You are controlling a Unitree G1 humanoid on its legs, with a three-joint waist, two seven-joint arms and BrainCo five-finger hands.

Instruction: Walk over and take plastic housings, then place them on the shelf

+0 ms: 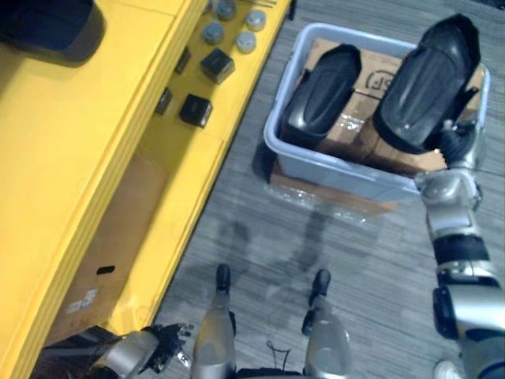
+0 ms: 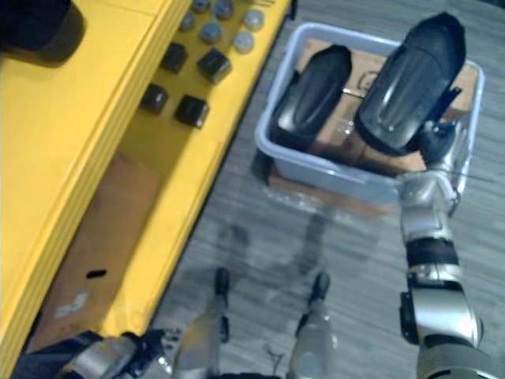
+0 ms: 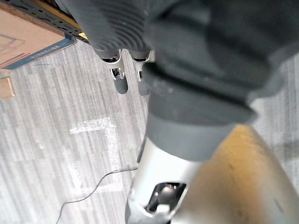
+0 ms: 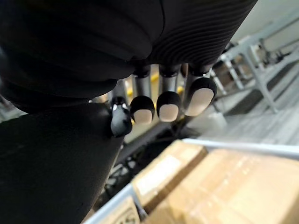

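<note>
Two black plastic housings are at the grey-blue bin (image 1: 316, 162). One housing (image 1: 322, 95) lies inside on cardboard boxes. The larger housing (image 1: 430, 79) is tilted up above the bin's right side, with my right hand (image 1: 459, 144) shut on its lower end. In the right wrist view its fingers (image 4: 168, 103) curl over the housing's dark shell (image 4: 51, 163). My left hand (image 1: 164, 346) hangs low at the lower left beside the yellow shelf (image 1: 87, 150), fingers (image 3: 120, 80) relaxed and holding nothing. Another black housing (image 1: 47, 28) rests on the shelf's top at the far left.
The shelf's lower level carries small black boxes (image 1: 196, 109) and grey round caps (image 1: 246, 39). A flat cardboard box (image 1: 102, 260) lies under the shelf. The bin stands on cardboard on the grey floor (image 1: 331, 245), to the right of the shelf.
</note>
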